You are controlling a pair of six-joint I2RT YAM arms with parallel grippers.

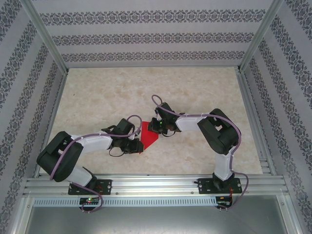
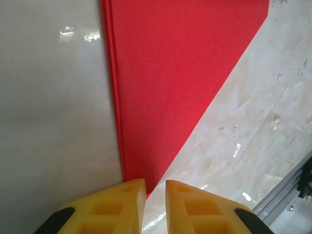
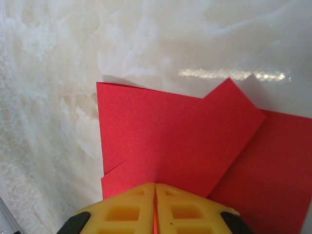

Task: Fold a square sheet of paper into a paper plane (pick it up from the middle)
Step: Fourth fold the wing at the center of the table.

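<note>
on the left, your left gripper (image 2: pixel 156 189) sits low over the table (image 1: pixel 92 97) at the near left corner of the square sheet of paper (image 1: pixel 147 132). its fingers (image 2: pixel 127 196) stand a thin slit apart with bare table showing through, so it is released, not clamped. the sheet's pointed corner runs up to the left fingertip (whether that tip pins it down, you cannot tell).

in the middle, the sheet lies flat between the two arms, already creased: a doubled edge runs straight along one side and a slanted flap (image 3: pixel 229 114) is laid over the body. i judge you are midway through the folds, with the nose not yet formed.

on the right, your right gripper (image 3: pixel 155 187) is nearly closed just over the sheet, a thin red line showing in the seam between the pads.

the next move, as i read it, calls for the left tip to draw away from the corner while the right stays in place.

from overhead both wrists cover much of the sheet, so its full outline is hidden. each wrist camera cuts the paper off at the frame edge, and the layer count is hard to make out.
</note>
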